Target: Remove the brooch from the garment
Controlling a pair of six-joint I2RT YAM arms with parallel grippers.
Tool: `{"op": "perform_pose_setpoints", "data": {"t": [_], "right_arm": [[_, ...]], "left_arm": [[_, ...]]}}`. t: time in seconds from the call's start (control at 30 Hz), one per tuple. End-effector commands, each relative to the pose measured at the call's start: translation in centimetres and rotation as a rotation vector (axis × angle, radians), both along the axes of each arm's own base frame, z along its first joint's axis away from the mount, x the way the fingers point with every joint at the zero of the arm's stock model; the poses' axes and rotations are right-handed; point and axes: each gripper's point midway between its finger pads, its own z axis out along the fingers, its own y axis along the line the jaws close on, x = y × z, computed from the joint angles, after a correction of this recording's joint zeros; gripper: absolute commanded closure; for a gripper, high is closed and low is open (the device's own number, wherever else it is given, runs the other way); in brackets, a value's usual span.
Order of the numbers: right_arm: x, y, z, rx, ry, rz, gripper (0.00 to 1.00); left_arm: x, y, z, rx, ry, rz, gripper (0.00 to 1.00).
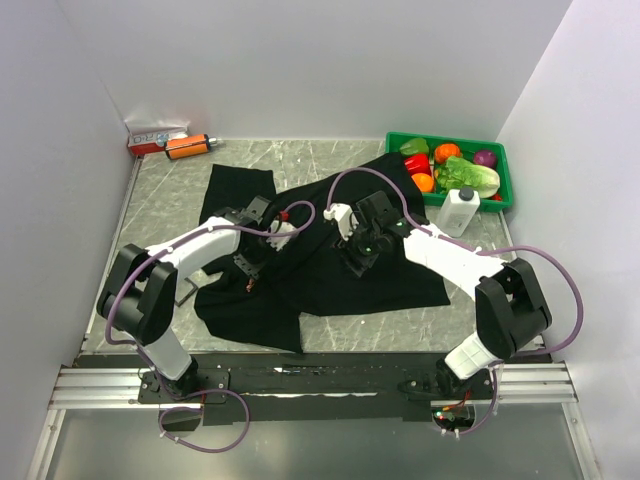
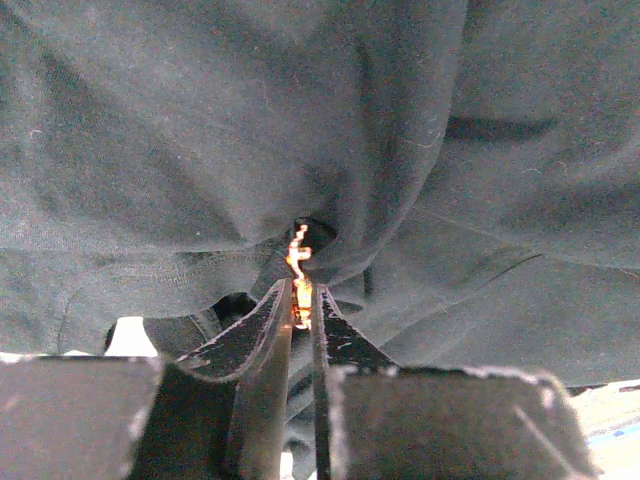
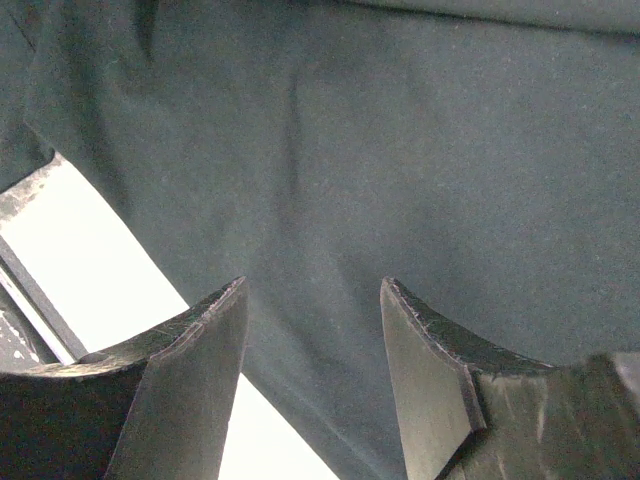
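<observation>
left claw (image 2: 302,292): closed on the brooch (image 2: 298,256); its two dark fingers almost meet, and the orange piece sits pinched in the thin slit between them.
brooch: tiny, orange-to-tan, jagged in outline; its upper part pokes out above the fingertips and runs up into a dark pucker of cloth. whether it is pinned through the cloth there i cannot tell.
garment (image 1: 330,285): a black shirt spread rumpled over the middle of the counter (image 1: 165,205); around the brooch it gathers into folds that draw toward the pinch point, and a seam line runs below and left of it in the left wrist view.
right claw (image 3: 312,288): open, fingers well apart, with black cloth filling the gap between them; whether the tips touch the cloth i cannot tell. in the top view it is down over the middle of the shirt, to the right of the left claw and apart from it.
far right corner: a green bin (image 1: 447,137) holding toy vegetables, with a white bottle (image 1: 460,210) just in front of it, beside the shirt's edge.
far left corner: an orange cylinder with a black cap (image 1: 188,146) lying next to a red and white box (image 1: 155,137), well apart from the shirt.
</observation>
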Motion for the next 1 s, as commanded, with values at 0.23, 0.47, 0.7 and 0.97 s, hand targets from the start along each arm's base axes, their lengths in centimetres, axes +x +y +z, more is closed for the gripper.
{"op": "perform_pose_setpoints", "data": {"t": [0.23, 0.47, 0.7, 0.97], "right_arm": [[0.5, 1.2, 2.2, 0.045, -0.054, 0.038, 0.38], [-1.2, 4.0, 5.4, 0.195, -0.027, 0.168, 0.40], [-1.0, 8.6, 7.9, 0.364, -0.056, 0.261, 0.40], [-0.4, 13.6, 6.3, 0.368, -0.121, 0.302, 0.43]], "left_arm": [[-0.6, 0.9, 0.6, -0.027, 0.057, 0.037, 0.99], [-0.6, -0.4, 2.4, -0.204, 0.124, 0.090, 0.99], [-0.4, -1.4, 5.0, -0.250, 0.222, 0.004, 0.99], [-2.1, -0.5, 5.9, -0.186, 0.431, -0.098, 0.99]]}}
